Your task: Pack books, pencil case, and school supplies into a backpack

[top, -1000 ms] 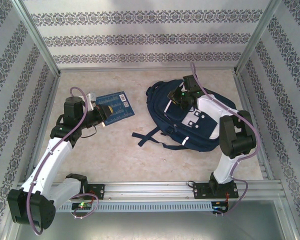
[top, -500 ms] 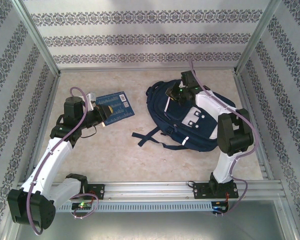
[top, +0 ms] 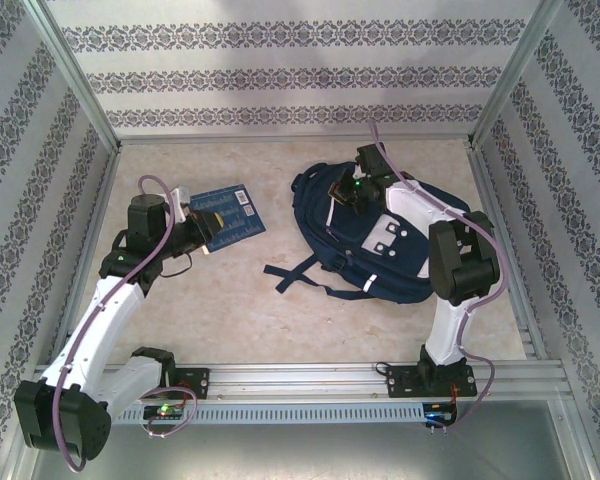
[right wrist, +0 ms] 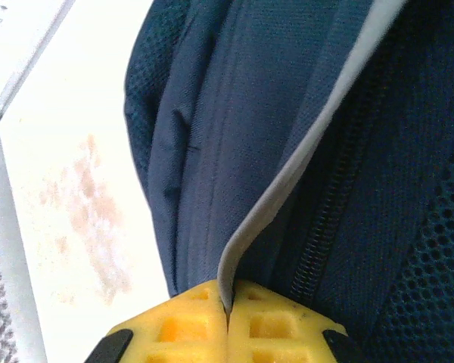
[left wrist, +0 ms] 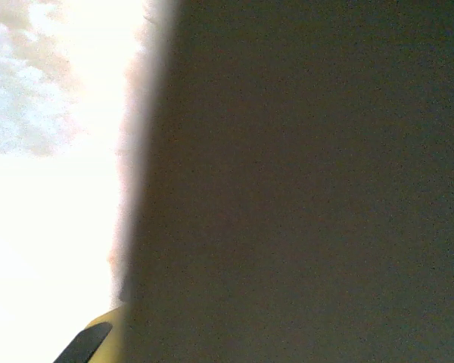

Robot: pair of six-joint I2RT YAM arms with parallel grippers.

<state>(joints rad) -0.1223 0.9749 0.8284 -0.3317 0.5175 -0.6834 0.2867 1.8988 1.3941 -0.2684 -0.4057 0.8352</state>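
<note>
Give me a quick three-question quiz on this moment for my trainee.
1. True or false: the right gripper is pinched shut on the pale grey trim of the backpack.
2. What does the left gripper hold? A: a red packet. B: a dark blue book. C: a strap.
3. Fill the gap: from the arms' own side, the backpack lies on the ____ half of the table.

Key: 1 true. 2 B. 3 right.

The book [left wrist: 303, 181] is a dark blur; backpack [right wrist: 250, 113] cropped at edges.
</note>
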